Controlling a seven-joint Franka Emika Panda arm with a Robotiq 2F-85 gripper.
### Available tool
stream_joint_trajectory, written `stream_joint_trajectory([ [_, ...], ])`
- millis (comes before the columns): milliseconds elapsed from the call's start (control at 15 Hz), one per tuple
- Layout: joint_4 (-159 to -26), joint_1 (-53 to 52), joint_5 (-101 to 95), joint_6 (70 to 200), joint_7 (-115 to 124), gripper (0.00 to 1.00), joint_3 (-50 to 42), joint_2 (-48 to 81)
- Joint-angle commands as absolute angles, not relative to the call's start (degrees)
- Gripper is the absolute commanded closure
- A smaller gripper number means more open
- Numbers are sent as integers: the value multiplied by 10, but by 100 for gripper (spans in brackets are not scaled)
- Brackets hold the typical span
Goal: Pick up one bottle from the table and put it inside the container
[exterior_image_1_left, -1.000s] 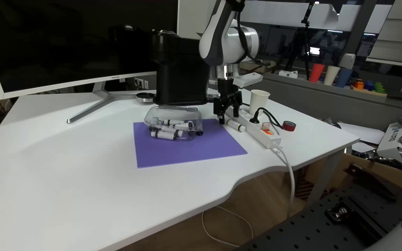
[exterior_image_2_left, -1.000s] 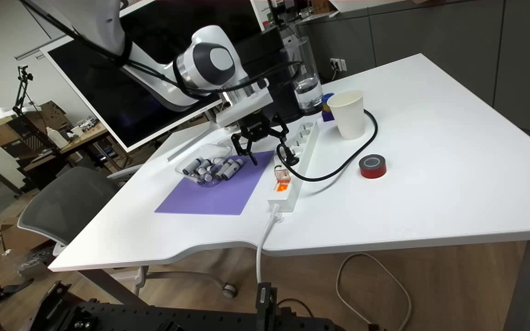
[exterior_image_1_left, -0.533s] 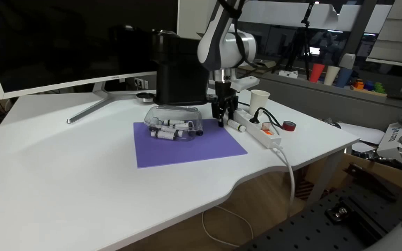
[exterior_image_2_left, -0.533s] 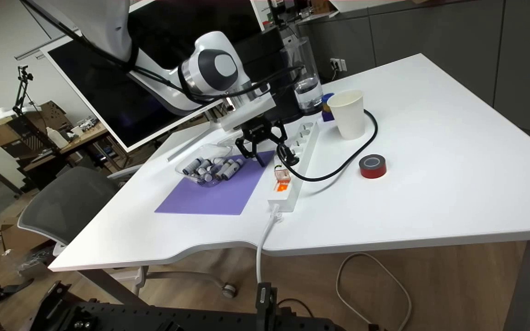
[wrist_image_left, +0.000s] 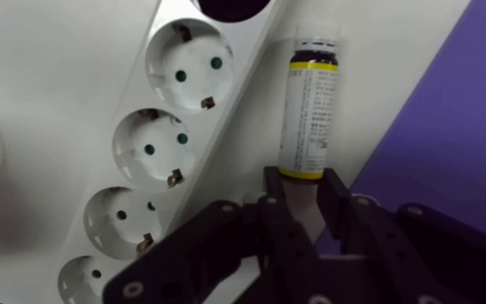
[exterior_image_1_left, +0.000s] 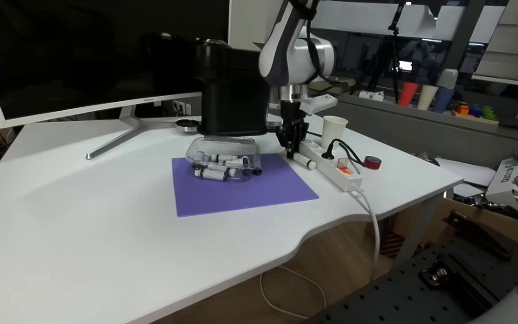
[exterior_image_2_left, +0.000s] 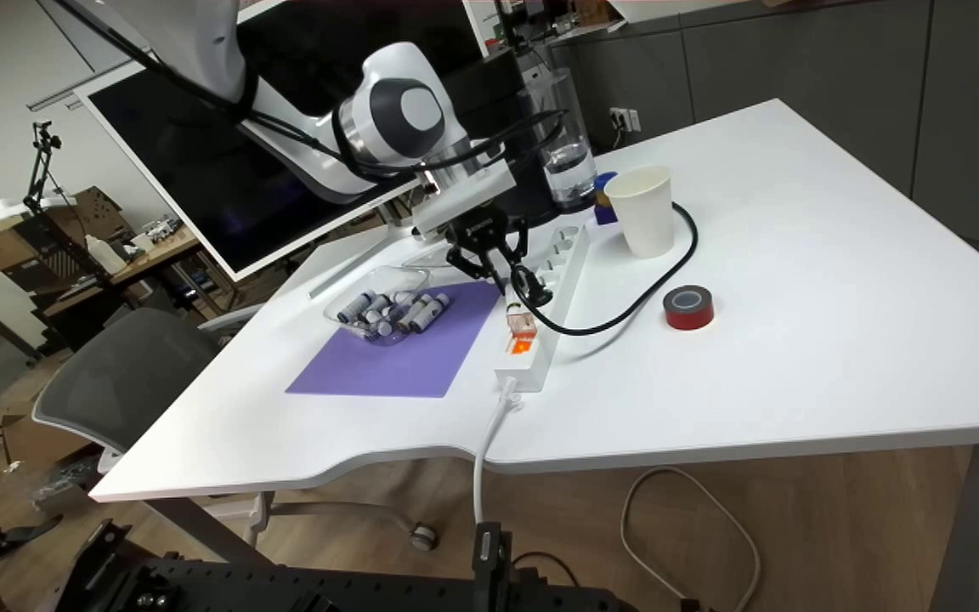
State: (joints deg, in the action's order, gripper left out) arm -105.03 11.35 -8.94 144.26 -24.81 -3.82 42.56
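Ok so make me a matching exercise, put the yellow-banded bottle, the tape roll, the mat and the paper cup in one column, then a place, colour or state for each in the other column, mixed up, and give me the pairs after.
Column one
1. yellow-banded bottle
2. tape roll
3. mat
4. paper cup

Column two
A. partly under the clear tray
B. base end in the gripper
C. standing upright
D. dark on top, red below

Pairs: 1-B, 2-D, 3-A, 4-C

Gap between bottle [wrist_image_left: 308,118] and power strip [wrist_image_left: 165,145] narrows toward cap [wrist_image_left: 318,37]; mat [wrist_image_left: 445,147] side free.
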Motion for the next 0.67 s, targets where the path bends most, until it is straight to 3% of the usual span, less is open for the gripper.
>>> stream_joint_trajectory([
  [0, -1081, 120, -89, 1453, -234, 93, -31, 382],
  [600, -1094, 63, -100, 1454, -253, 93, 14, 319],
])
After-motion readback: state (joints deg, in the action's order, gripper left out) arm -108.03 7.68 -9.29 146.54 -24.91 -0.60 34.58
